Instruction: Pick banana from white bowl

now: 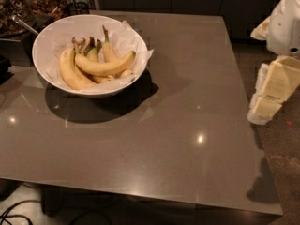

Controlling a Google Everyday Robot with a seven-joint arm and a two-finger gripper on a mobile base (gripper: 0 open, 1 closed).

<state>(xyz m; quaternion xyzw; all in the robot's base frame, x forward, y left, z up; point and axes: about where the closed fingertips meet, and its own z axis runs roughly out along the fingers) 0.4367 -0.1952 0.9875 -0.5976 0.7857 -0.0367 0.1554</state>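
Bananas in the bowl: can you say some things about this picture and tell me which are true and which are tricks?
1. The banana lies across the other bananas in the white bowl. True.
2. The gripper is holding the banana. False: it is at the right edge of the view, beside the table and well apart from the bowl.
3. The white bowl stands near the table's far left corner. True.
4. The bowl is lined with a blue cloth. False: it is lined with crinkled white paper.
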